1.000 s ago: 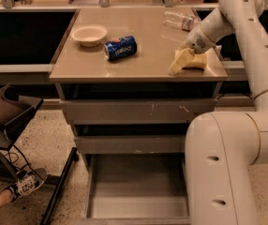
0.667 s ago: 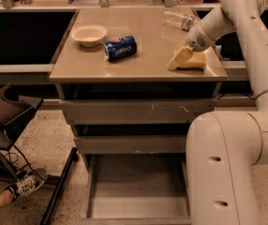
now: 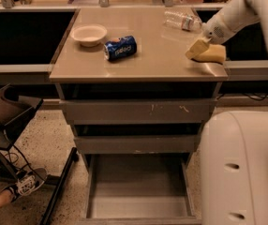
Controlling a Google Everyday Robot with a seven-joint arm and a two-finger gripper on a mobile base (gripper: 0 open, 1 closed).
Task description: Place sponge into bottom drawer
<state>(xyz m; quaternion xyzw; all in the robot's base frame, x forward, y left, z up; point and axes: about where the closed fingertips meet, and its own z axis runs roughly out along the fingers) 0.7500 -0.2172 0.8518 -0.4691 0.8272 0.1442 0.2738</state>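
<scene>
Setting: Grey cabinet top under warm light, dark counters behind, speckled floor below.
Risk, edge: the sponge lies close to the top's right front corner, so a sideways nudge from the gripper could likely push it off onto the floor.
Risk, grasp: the foam is soft, so a shallow or off-centre hold may let it slip on the way down.
Risk, path: the bottom drawer is low at 6 o'clock, beside the robot's wide white body, so the descent looks tight.
Risk, neighbour: a plastic bottle lies at 11 o'clock of the sponge and could be rolled by a swing.
Arm pose: the white arm slants down from 1 o'clock of the frame toward the sponge.
Gripper: at the sponge's 10 o'clock side, a pale pad touching the foam; it has a hold.
Sponge: held just above the top, at its 4 o'clock edge.
Drawer: pulled open, grey floor showing; the two drawers above are shut.
Other: a bowl at 10 o'clock and a blue soda can on its side at 9 o'clock of the top.
</scene>
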